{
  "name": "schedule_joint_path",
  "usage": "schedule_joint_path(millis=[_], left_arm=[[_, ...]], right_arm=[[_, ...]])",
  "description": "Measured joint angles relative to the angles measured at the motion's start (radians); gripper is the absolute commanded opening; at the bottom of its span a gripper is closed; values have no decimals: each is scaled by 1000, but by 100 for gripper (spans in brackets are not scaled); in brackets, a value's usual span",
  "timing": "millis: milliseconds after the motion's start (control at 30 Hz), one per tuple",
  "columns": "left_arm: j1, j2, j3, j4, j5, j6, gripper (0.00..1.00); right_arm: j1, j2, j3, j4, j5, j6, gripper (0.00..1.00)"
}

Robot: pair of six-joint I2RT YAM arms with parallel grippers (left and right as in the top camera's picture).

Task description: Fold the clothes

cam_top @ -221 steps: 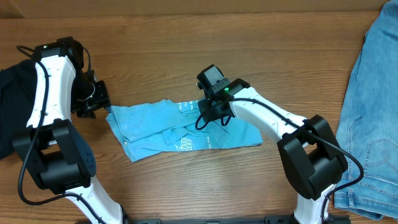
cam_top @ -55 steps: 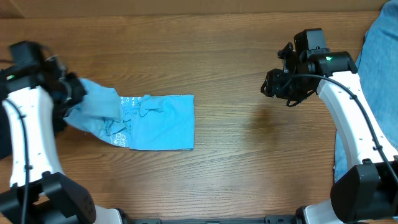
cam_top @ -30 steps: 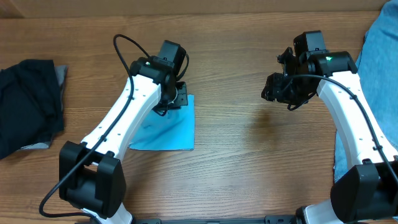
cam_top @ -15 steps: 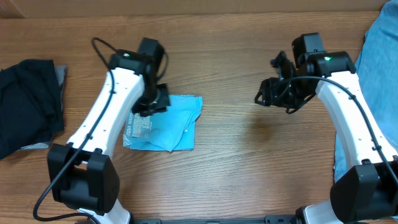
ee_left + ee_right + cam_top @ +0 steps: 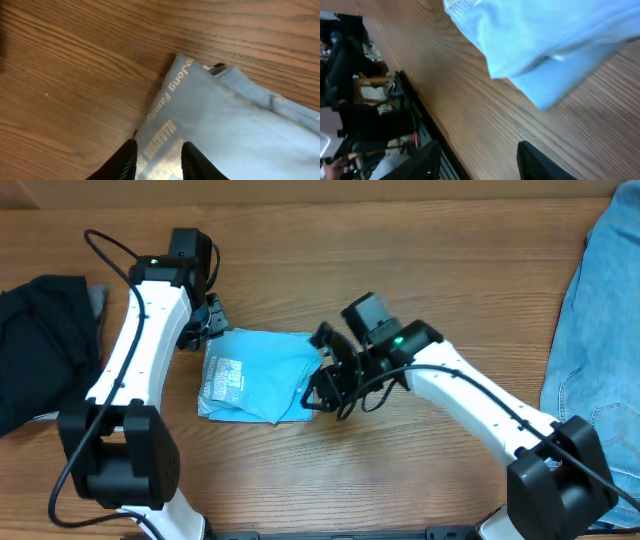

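Note:
The sky-blue T-shirt [image 5: 262, 372] lies folded into a small square on the wooden table, with pale lettering on its left part. My left gripper [image 5: 200, 330] is open and empty at the shirt's upper left corner; in the left wrist view its fingers [image 5: 122, 161] straddle the lettered fabric [image 5: 225, 130]. My right gripper [image 5: 322, 392] is open and empty at the shirt's right edge. In the right wrist view [image 5: 480, 160] the loose blue folds [image 5: 540, 45] lie just ahead of it.
A black folded garment [image 5: 40, 345] lies at the table's left edge. Faded blue denim jeans [image 5: 600, 350] lie along the right edge. The table's front edge shows in the right wrist view [image 5: 415, 115].
My left gripper has moved back left to the shirt's upper left corner. My right arm has swung left and down to the shirt's right edge. The shirt stays folded.

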Motion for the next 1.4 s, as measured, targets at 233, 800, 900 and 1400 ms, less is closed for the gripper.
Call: schedule_joint_path(millis=[233, 800, 900, 1400], left_arm=[[0, 84, -1, 4, -7, 18, 33], [0, 84, -1, 3, -14, 41, 33], [0, 84, -1, 1, -14, 41, 33], [0, 84, -1, -19, -15, 42, 33]], right_arm=[[64, 85, -77, 255, 53, 126, 54], [77, 247, -86, 467, 37, 197, 4], [77, 247, -84, 406, -4, 200, 4], [24, 242, 68, 100, 349, 121, 11]])
